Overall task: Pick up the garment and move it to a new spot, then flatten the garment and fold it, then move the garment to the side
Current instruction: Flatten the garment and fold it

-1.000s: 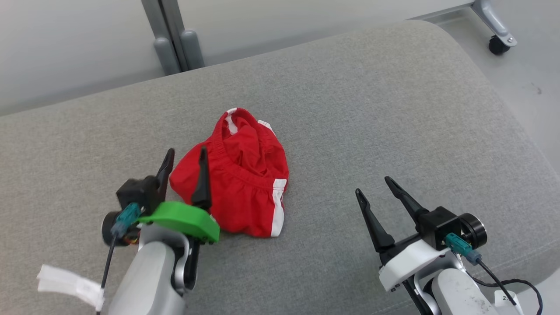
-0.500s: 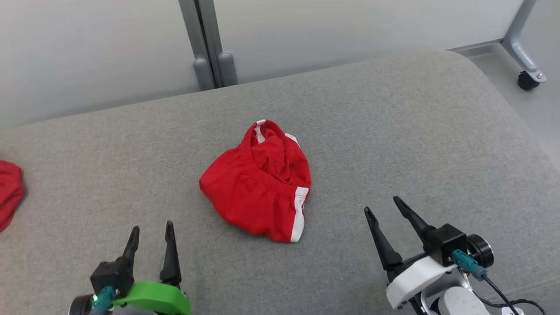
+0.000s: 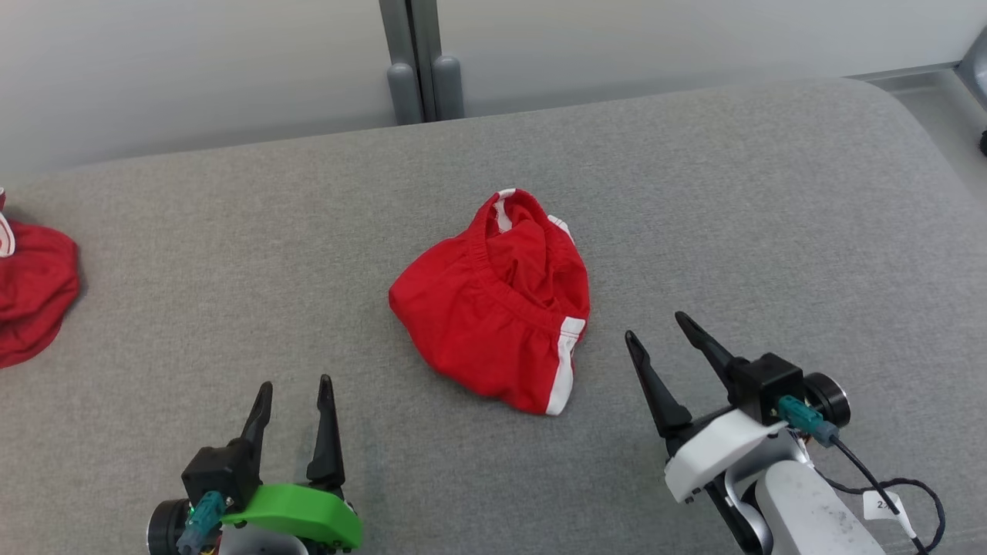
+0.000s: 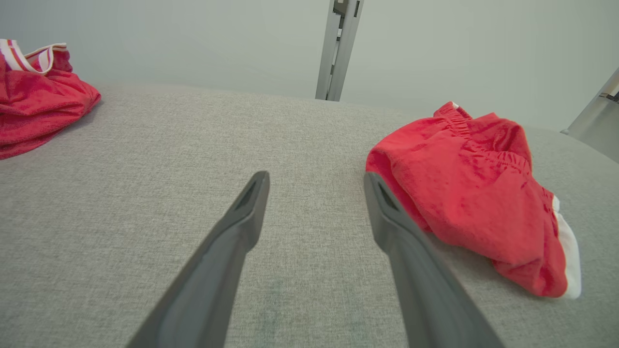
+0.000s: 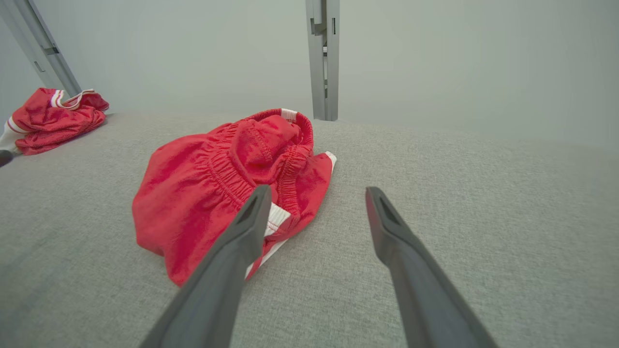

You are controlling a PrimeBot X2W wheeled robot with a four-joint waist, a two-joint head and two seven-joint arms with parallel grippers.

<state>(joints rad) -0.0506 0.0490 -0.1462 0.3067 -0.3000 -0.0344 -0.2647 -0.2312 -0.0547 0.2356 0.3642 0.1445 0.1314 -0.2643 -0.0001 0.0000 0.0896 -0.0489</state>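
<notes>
The garment (image 3: pixel 31 297) is a crumpled red heap with red-white stripe trim at the far left edge of the grey cushion, cut off by the head view's border. It also lies far left in the left wrist view (image 4: pixel 38 96) and the right wrist view (image 5: pixel 53 118). My left gripper (image 3: pixel 295 389) stands open near the front edge, well right of the garment, nothing between its fingers (image 4: pixel 315 179). My right gripper (image 3: pixel 657 327) is open too, far from the garment, its jaws empty (image 5: pixel 317 191).
A smaller bunched red cloth (image 3: pixel 497 304) with an elastic waistband and white side trim lies mid-cushion between the grippers, closer to the right one (image 5: pixel 222 183). The grey cushion (image 3: pixel 771 200) curves off at the right. A grey post (image 3: pixel 420 62) stands behind, against a pale wall.
The head camera has swung left, bringing the garment into view. My left gripper, whose fingers straddled the small red cloth's left edge, has drawn back to the front edge, still open.
</notes>
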